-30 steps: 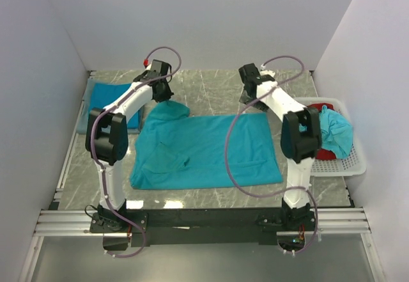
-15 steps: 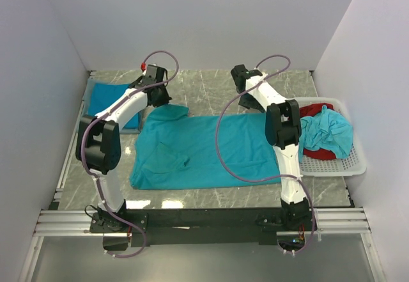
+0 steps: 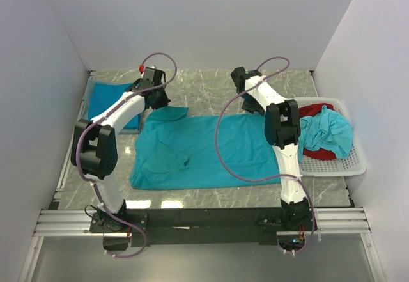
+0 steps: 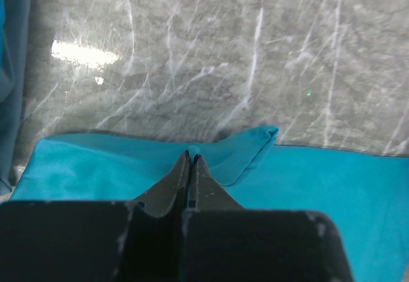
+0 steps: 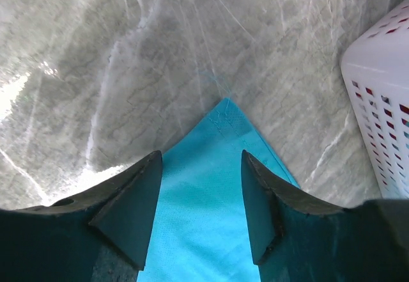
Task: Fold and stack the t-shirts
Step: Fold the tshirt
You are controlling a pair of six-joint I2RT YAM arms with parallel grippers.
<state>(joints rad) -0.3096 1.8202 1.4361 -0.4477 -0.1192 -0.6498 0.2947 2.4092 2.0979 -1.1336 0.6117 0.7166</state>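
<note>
A teal t-shirt (image 3: pixel 204 151) lies spread flat in the middle of the marble table. My left gripper (image 3: pixel 158 103) is at its far left corner, shut on a pinch of the cloth (image 4: pixel 192 151); a folded flap of the shirt (image 4: pixel 246 157) lies just right of the tips. My right gripper (image 3: pixel 252 106) hovers open over the far right corner (image 5: pixel 225 112), fingers either side of it, holding nothing. A folded teal t-shirt (image 3: pixel 105 100) lies at the far left. Another crumpled teal shirt (image 3: pixel 329 132) sits in the basket.
A white lattice basket (image 3: pixel 354 164) stands at the right edge, holding a red garment (image 3: pixel 313 110); its wall shows in the right wrist view (image 5: pixel 383 84). White walls close in left, back and right. A rail runs along the left table edge (image 3: pixel 67 160).
Both arms stayed about as far back; the elbows moved left. The left gripper stayed shut on the shirt's far-left corner. The right gripper came down over the far-right corner.
</note>
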